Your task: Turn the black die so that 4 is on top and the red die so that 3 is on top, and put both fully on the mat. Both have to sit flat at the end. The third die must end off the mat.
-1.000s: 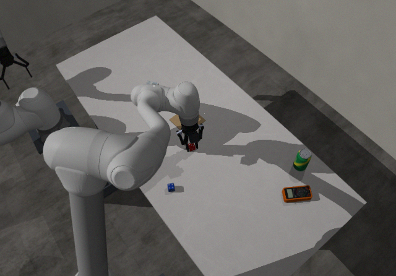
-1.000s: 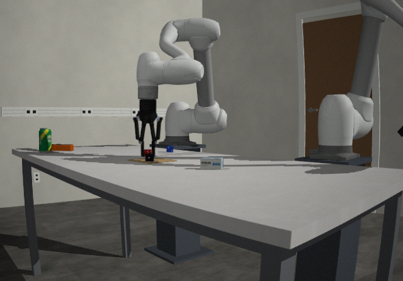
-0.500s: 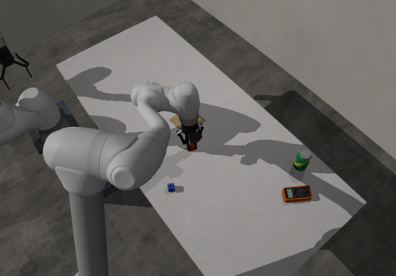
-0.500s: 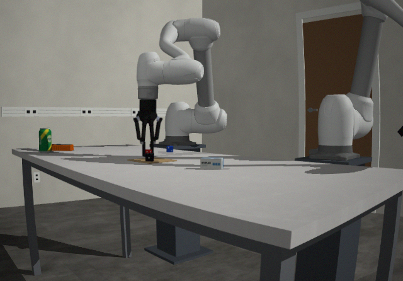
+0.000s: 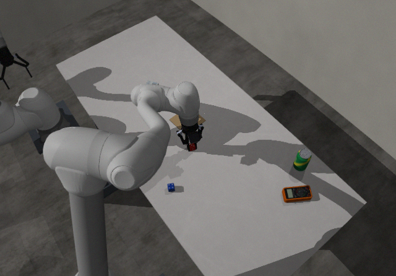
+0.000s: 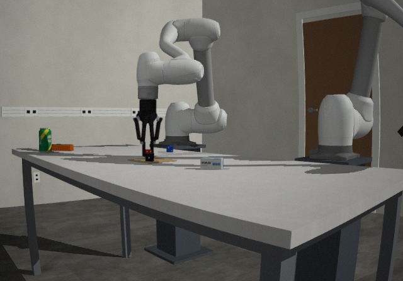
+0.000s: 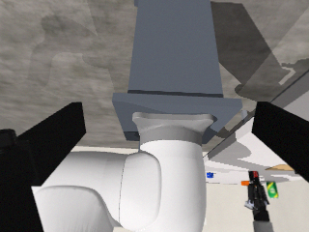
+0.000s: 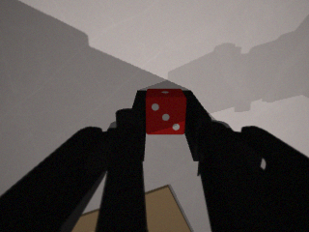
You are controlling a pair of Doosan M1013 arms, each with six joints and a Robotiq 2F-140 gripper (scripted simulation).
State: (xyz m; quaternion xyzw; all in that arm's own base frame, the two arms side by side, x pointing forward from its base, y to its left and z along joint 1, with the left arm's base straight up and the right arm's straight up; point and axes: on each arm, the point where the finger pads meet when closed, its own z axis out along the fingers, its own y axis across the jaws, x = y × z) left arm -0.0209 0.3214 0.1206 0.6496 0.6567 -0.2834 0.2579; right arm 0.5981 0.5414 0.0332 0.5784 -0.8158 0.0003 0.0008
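Observation:
The red die (image 5: 192, 146) (image 6: 148, 150) (image 8: 165, 113) is off the mat, low at the table top. Its face toward the right wrist camera shows three pips. My right gripper (image 5: 191, 145) (image 8: 163, 105) points down and is shut on it, one finger on each side. The black die (image 6: 149, 157) is on the tan mat (image 5: 175, 120) (image 6: 135, 160) (image 8: 165, 208); the arm hides it in the top view, and I cannot read its top. The blue die (image 5: 171, 187) (image 6: 169, 149) (image 7: 210, 175) lies off the mat. My left gripper (image 5: 20, 81) (image 7: 168, 117) is open and empty, off the table.
A green can (image 5: 302, 159) (image 6: 45, 139) stands near the table's far edge in the top view. An orange multimeter (image 5: 297, 194) (image 6: 62, 147) lies near it. A small white box (image 6: 211, 162) (image 5: 152, 82) is on the mat's other side. The right arm reaches over the mat.

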